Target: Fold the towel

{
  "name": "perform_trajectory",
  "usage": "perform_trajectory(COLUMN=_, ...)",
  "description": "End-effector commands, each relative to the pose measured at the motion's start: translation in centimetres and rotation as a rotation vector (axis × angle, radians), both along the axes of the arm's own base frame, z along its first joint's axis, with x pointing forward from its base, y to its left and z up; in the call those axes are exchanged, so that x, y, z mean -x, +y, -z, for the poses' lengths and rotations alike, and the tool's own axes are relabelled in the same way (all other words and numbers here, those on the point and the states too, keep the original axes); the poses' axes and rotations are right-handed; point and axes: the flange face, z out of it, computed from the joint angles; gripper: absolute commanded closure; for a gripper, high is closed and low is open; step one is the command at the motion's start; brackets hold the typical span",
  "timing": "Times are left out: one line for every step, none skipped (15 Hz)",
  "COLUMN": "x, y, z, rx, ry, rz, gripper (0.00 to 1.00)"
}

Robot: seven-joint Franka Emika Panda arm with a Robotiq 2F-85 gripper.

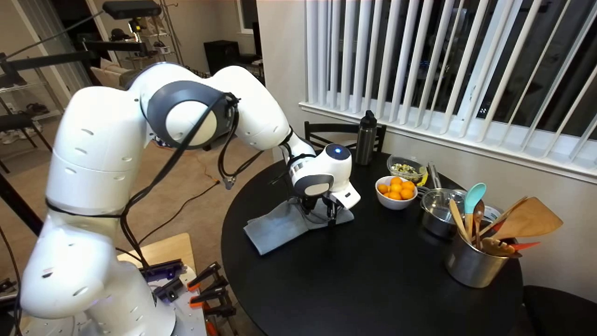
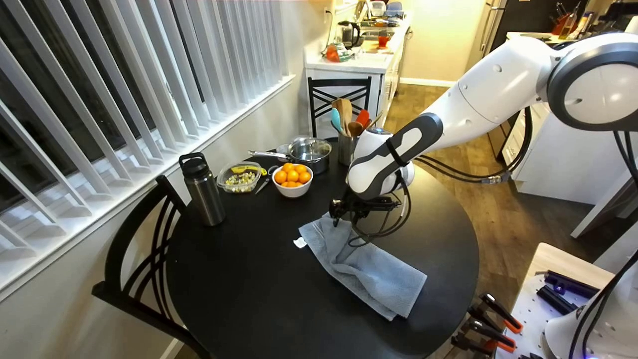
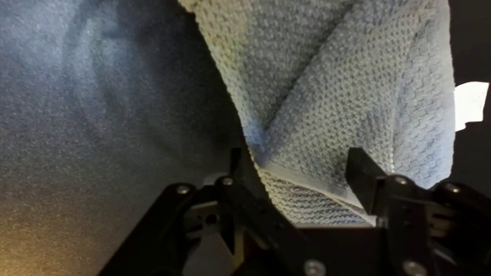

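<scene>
"Why is the gripper at that edge of the towel?"
"Probably to pinch it for a fold; the jaws stand well apart, holding nothing."
"And the towel?"
"Rumpled on the table, layered."

The towel, a plain grey-blue cloth of coarse, pebbled weave, lies on the round black table, folded over on itself into a long strip. In an exterior view, the near end is almost flat, its layers' corners slightly out of register; along one long side the lower layer shows as a narrow margin. Toward the far end, the upper layer rises in soft ridges and hollows. A white label projects from the edge there, just beside a corner. In the wrist view, a crease crosses the cloth obliquely, and a smooth hem borders the upper layer, the lower extending beyond it.
</scene>
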Motion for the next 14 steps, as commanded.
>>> perform_trajectory(x=0.0, y=-0.3, z=-0.1, rx=-0.038, ry=0.002, rz=-0.029, gripper=0.59)
perform_trajectory(x=0.1, y=-0.2, z=-0.2, rx=-0.045, ry=0.000, rz=-0.035, gripper=0.66)
perform_trajectory(x=0.2, y=-0.2, z=-0.3, rx=-0.053, ry=-0.003, rz=-0.041, gripper=0.73)
perform_trajectory(x=0.2, y=-0.2, z=-0.4, rx=-0.060, ry=-0.005, rz=-0.046, gripper=0.80)
perform_trajectory(x=0.3, y=-0.1, z=-0.5, rx=-0.065, ry=-0.008, rz=-0.048, gripper=0.85)
perform_trajectory(x=0.4, y=-0.1, z=-0.6, rx=-0.069, ry=-0.010, rz=-0.051, gripper=0.93)
perform_trajectory(x=0.5, y=-0.1, z=-0.8, rx=-0.066, ry=-0.011, rz=-0.050, gripper=0.95)
perform_trajectory(x=0.7, y=-0.1, z=-1.1, rx=-0.054, ry=-0.015, rz=-0.050, gripper=0.97)
perform_trajectory(x=0.8, y=-0.1, z=-1.5, rx=-0.049, ry=-0.018, rz=-0.050, gripper=0.99)
perform_trajectory(x=0.9, y=0.0, z=-2.0, rx=-0.044, ry=-0.025, rz=-0.053, gripper=1.00)
perform_trajectory(x=0.8, y=0.2, z=-2.4, rx=-0.042, ry=-0.031, rz=-0.056, gripper=0.98)
perform_trajectory(x=0.6, y=0.5, z=-2.8, rx=-0.040, ry=-0.037, rz=-0.063, gripper=0.97)
perform_trajectory(x=0.4, y=0.8, z=-3.2, rx=-0.037, ry=-0.044, rz=-0.067, gripper=0.97)
perform_trajectory(x=0.1, y=1.2, z=-3.6, rx=-0.037, ry=-0.048, rz=-0.074, gripper=0.97)
